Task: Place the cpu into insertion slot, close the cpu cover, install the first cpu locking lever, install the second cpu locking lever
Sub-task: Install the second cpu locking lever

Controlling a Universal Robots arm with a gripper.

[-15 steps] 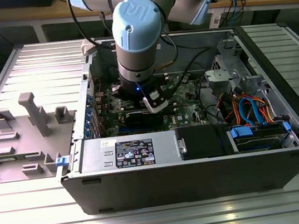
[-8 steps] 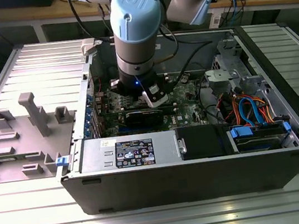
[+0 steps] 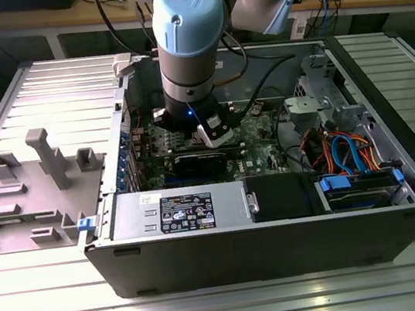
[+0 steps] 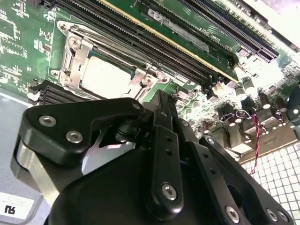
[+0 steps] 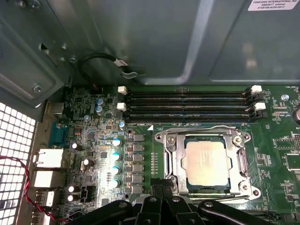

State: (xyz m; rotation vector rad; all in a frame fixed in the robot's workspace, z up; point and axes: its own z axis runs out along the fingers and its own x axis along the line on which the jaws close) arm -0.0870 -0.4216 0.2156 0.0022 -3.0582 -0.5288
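- CPU (image 5: 206, 162) sits flat in its socket on the green motherboard (image 5: 93, 112), with the silvery top facing up; I see it in both wrist views (image 4: 107, 78).
- Around the chip lies the cpu cover (image 5: 171, 154), a thin metal frame, closed down over the edges of the chip so that the metal top shows through its window.
- Just beside the socket, on the side toward the case wall, run the long black memory slots (image 5: 187, 105) with white clips at their ends.
- To the left of the socket in the first wrist view, toward the perforated back panel, stand small round capacitors (image 5: 116, 157) in a row.
- My gripper (image 5: 161, 187) hangs close above the motherboard, just at the edge of the socket; I hold nothing, and the black fingers seem drawn together, with no gap visible between the tips.
- In the exterior view my arm (image 3: 192, 40) reaches down into the open computer case (image 3: 282, 238), near the middle of the board.
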